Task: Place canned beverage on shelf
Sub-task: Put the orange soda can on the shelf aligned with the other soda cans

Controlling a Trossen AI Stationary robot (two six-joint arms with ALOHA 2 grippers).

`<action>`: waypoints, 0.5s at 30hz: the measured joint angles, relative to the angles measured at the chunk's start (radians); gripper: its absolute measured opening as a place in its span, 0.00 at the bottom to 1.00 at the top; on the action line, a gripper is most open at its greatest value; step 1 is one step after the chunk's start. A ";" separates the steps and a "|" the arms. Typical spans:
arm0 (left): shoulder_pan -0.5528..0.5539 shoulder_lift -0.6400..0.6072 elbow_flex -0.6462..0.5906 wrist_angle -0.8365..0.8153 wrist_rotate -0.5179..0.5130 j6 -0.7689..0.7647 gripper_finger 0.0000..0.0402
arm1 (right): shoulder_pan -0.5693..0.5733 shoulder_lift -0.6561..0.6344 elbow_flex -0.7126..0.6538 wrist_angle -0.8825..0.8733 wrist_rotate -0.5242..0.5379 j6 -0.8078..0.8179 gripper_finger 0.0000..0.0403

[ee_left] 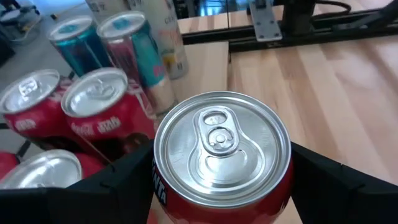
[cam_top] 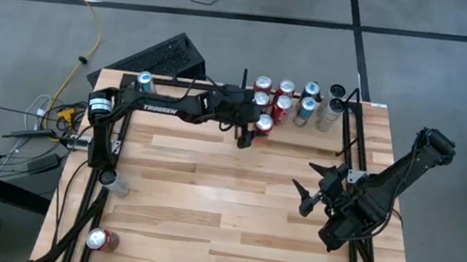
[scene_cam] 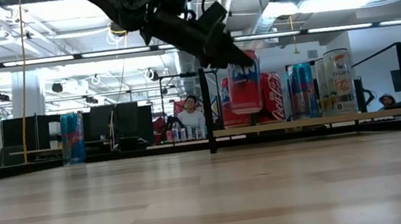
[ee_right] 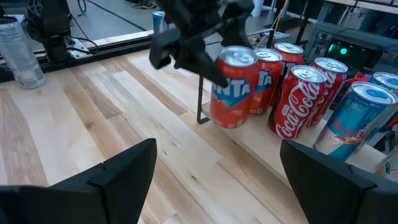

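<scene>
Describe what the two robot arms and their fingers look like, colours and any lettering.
Both arms are dark, nearly black, built of jointed tubular segments. The left arm carries white TROSSEN lettering along its forearm and a pale ring at the joint near its base. The right arm has a small light-coloured block near its wrist. The right gripper has broad, flat, matt black fingers; the left gripper has the same black fingers.

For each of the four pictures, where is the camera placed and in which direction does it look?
High: above, straight down; both arms, left gripper shut on red Fanta can.
Low: table height, level toward shelf; left arm from above.
Left wrist: looks down on the can top between own fingers.
Right wrist: over the table; open right gripper.
All four share the can.
</scene>
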 joint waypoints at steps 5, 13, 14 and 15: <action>0.000 0.000 -0.012 0.007 -0.059 0.007 0.70 | -0.027 0.000 0.000 0.000 0.000 0.000 0.91; 0.000 0.005 -0.012 0.000 -0.112 0.005 0.70 | -0.058 0.000 0.000 0.000 -0.028 0.003 0.91; 0.000 0.005 -0.012 -0.006 -0.113 0.005 0.70 | -0.058 0.000 0.000 0.000 -0.028 0.002 0.91; 0.000 0.005 -0.012 -0.013 -0.113 0.005 0.70 | -0.058 0.000 0.000 0.000 -0.028 0.002 0.91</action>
